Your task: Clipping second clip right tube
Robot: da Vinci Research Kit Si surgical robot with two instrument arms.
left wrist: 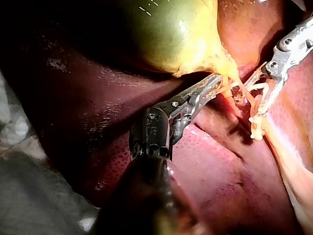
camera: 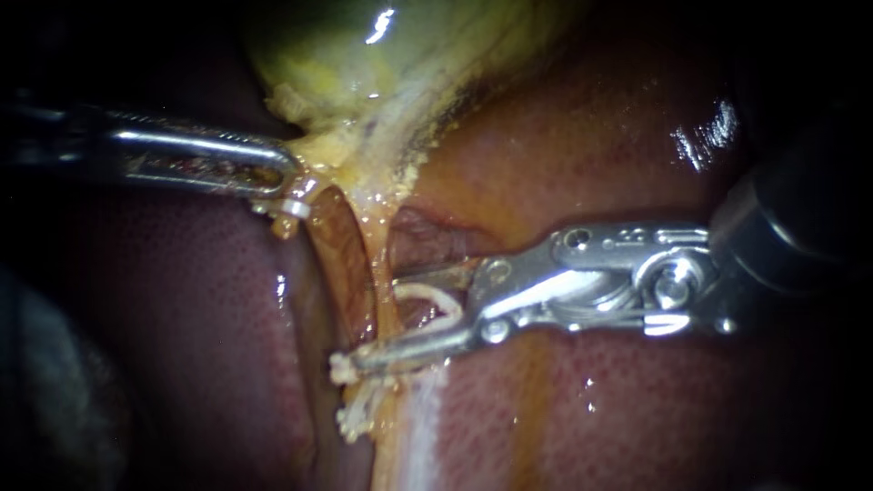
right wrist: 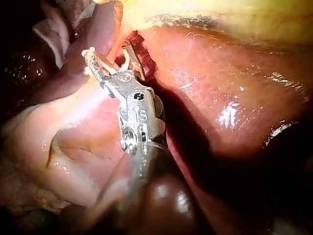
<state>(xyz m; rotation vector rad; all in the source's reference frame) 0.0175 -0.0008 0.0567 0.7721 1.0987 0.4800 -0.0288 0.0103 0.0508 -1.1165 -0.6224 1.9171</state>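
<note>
Jaws of right instrument [camera: 373, 320] stand apart, carrying the loaded clip [camera: 427, 293] astride the right tube [camera: 377, 259]; left instrument [camera: 286, 191] clamped on gallbladder [camera: 364, 55] neck.
Step looks like placement, just before closing. Next: get both tips past the tube's far edge, staying above the lower clip [camera: 353, 423]. Liver [camera: 591, 418] lies close beneath, so room is tight.

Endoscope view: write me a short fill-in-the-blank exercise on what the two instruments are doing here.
1. The left instrument's jaws are shut on the lower end of the ____.
2. The right instrument carries a white ____ between its jaws.
3. Those jaws straddle a thin ____ lying over the liver.
Missing words: gallbladder; clip; tube.
</note>
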